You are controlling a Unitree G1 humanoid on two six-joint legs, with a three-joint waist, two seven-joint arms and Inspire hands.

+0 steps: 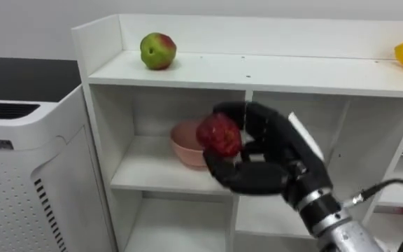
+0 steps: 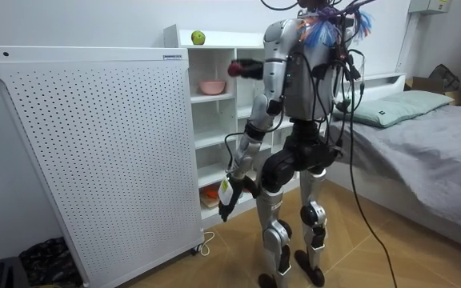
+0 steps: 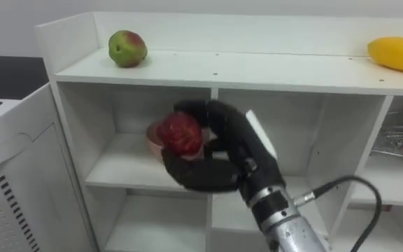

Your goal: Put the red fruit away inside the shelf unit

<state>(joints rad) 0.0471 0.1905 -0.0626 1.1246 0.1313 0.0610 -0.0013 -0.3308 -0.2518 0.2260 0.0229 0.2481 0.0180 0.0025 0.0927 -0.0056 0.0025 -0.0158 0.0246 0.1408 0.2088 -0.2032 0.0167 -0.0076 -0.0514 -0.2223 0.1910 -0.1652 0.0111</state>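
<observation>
Well, treat the round dark-red fruit, clamped in the curled right robot hand, as light, firm, bruisable; cup its middle.

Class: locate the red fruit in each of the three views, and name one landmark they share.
Left eye view: red fruit centre, in the right robot hand, before the pink bowl.
Right eye view: left of centre, same grip.
Room view: upper middle, before the closet.
Shared landmark: green apple on the closet's top.
</observation>
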